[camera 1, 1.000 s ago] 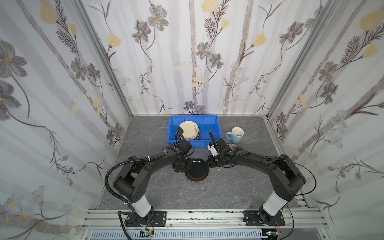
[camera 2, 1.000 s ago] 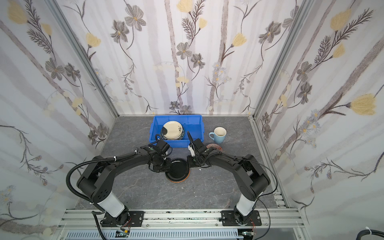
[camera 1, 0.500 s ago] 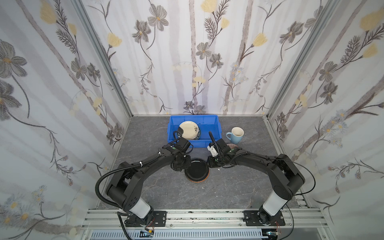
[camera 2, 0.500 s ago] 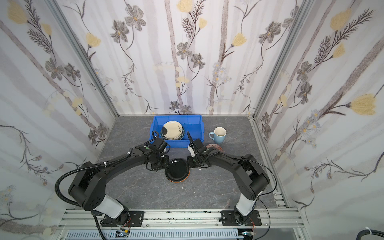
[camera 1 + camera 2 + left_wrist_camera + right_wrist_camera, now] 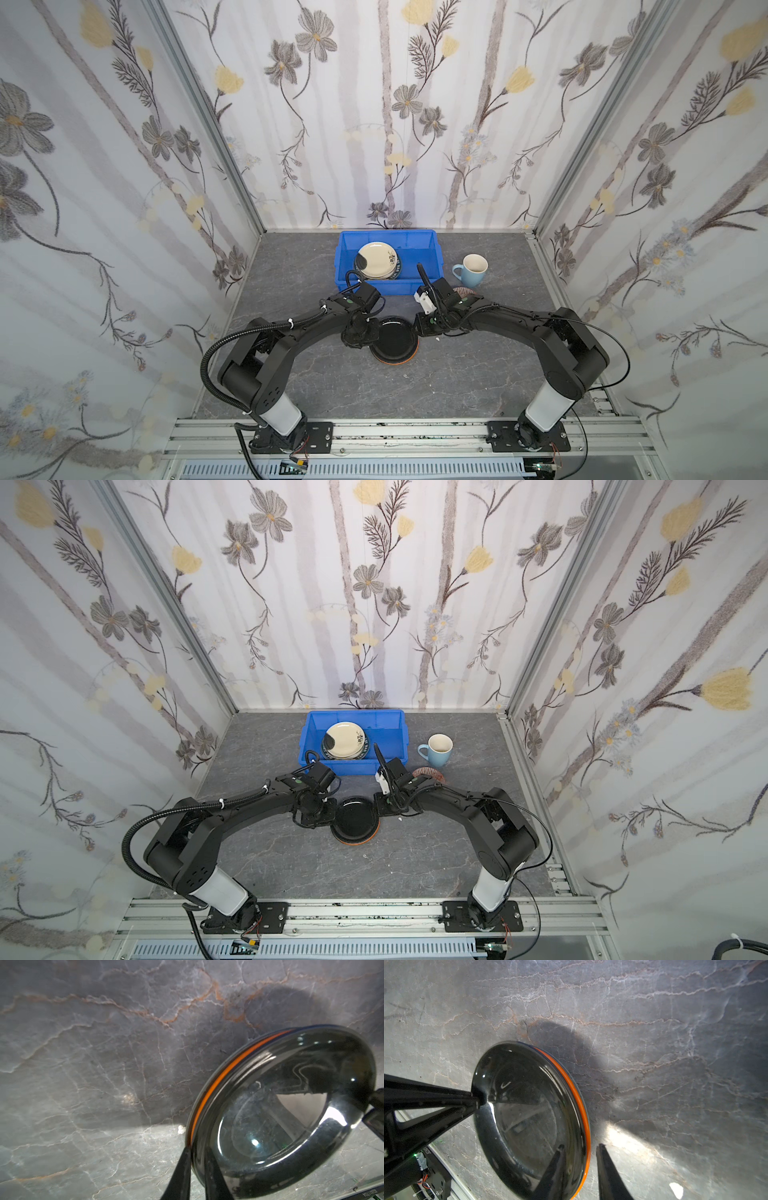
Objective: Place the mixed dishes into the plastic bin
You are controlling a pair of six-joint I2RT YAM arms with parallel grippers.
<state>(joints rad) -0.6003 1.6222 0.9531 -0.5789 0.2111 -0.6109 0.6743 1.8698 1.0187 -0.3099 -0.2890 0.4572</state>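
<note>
**A:** Glass plate [image 5: 395,338]: is it in the blue bin [image 5: 399,287] yet?

**B:** No. It lies on the orange-rimmed plate [image 5: 588,1126], on the table [image 5: 311,374] in front of the bin. My left claw [image 5: 196,1155] is closing on its rim. My right claw [image 5: 580,1146] stands open around the rim.

**A:** What's done?

**B:** A pile with the cream plate [image 5: 376,257] on top is in. The mug [image 5: 471,270] and small bowl [image 5: 465,291] sit outside.

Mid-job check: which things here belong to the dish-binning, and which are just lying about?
Job: bin; stacked plates inside it; mug; bowl; glass plate; orange-rimmed plate under it.
Lying about: white crumbs.
</note>
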